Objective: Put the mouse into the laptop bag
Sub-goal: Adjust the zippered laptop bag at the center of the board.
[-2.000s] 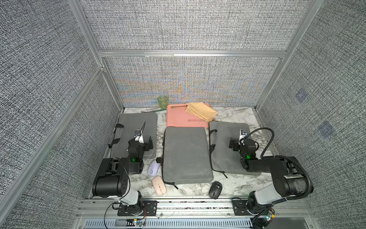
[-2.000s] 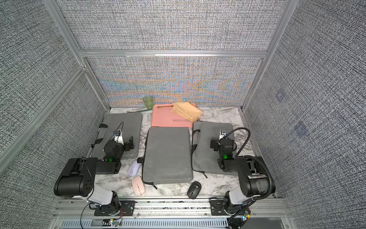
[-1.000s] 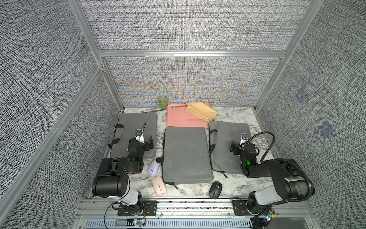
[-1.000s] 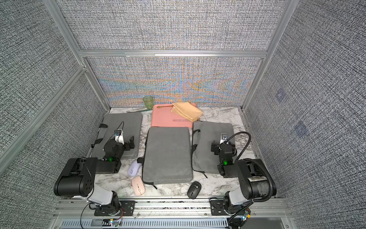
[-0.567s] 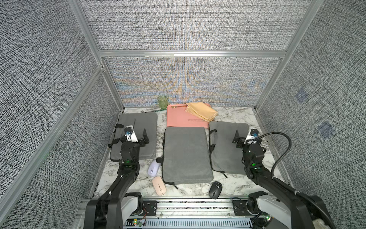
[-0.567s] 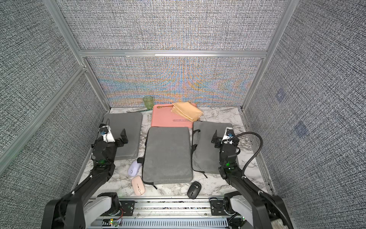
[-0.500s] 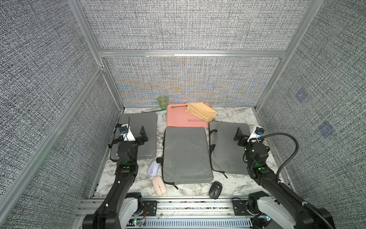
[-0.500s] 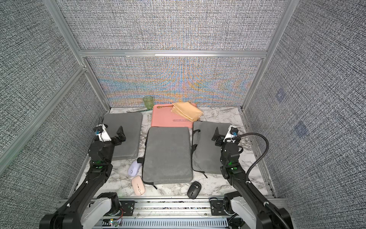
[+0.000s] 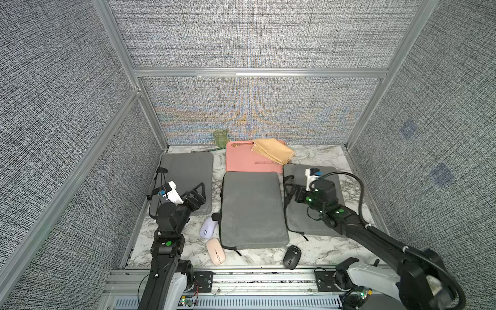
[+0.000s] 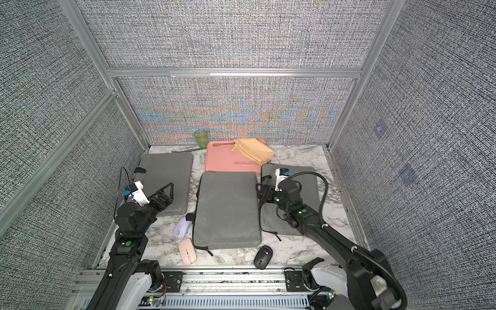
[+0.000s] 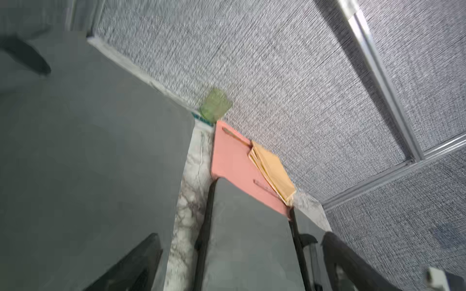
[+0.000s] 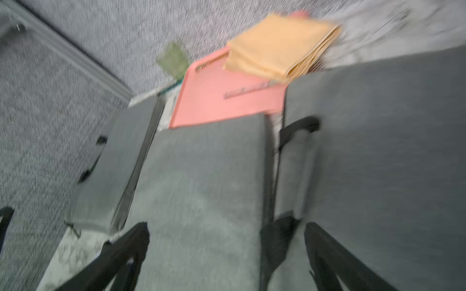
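**A:** Both top views first. The left gripper [image 9: 197,193] hangs above the near right corner of the left grey fabric laptop bag [image 9: 188,171], fingers wide apart with nothing between them.

**B:** The right gripper [image 10: 265,188] is spread and empty too, over the gap between the middle grey fabric laptop bag [image 10: 226,209] and the right grey fabric laptop bag [image 10: 271,222].

**A:** The mice all lie out on the white marble worktop [image 9: 327,249]. The lilac mouse [image 9: 208,227] is just beside the middle bag's left edge. The pale pink oval mouse [image 9: 215,251] sits closer to the front edge. The black mouse [image 9: 292,256] is at the front edge, near that bag's front right corner.

**B:** The left wrist view is soft. Black fingers [image 11: 136,262] are apart, and beyond them the flat pink sleeve [image 11: 232,161] carries a folded yellow cloth [image 11: 272,171]. A green glass [image 11: 215,107] stands by the back wall.

**A:** The right wrist view is blurrier. Fingers [image 12: 121,252] are apart over the middle bag [image 12: 201,189].
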Controlling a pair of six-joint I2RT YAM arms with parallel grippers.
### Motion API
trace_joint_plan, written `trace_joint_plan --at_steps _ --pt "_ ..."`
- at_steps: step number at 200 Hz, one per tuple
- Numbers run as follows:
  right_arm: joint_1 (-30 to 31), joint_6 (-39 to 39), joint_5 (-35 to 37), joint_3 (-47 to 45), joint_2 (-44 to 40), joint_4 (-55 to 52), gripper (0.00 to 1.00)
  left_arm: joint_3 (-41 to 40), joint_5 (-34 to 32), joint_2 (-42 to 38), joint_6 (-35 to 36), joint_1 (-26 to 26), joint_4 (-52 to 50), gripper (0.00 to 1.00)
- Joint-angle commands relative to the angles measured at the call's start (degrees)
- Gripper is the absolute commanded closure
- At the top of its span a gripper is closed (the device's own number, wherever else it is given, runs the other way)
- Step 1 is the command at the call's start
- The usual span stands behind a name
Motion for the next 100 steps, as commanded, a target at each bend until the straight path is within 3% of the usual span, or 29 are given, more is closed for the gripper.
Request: trace_joint_plan --at_steps 1,28,38,58,100 --pt "6.6 2.3 1.8 4.4 8.9 -3.3 0.04 -1.8 4.4 -2.2 -5.2 -0.1 -1.4 0.01" --pt "11.6 3.8 2.2 13.3 20.8 -7.9 0.15 0.3 4.7 -2.8 -4.6 -0.6 -10.5 0.00" --pt "12.3 4.6 1.9 14.3 23.2 -8.1 0.18 -0.3 5.7 -1.5 -4.4 -1.1 -11.6 0.04" --pt "13.9 5.8 4.5 13.4 24.5 -7.7 0.19 -2.7 7.8 1.6 -5.3 -3.2 -10.2 0.17" --pt "15.8 7.7 11.5 10.7 22.5 -10.3 0.20 -0.9 0.0 11.1 -2.1 -14.2 -10.9 0.18"
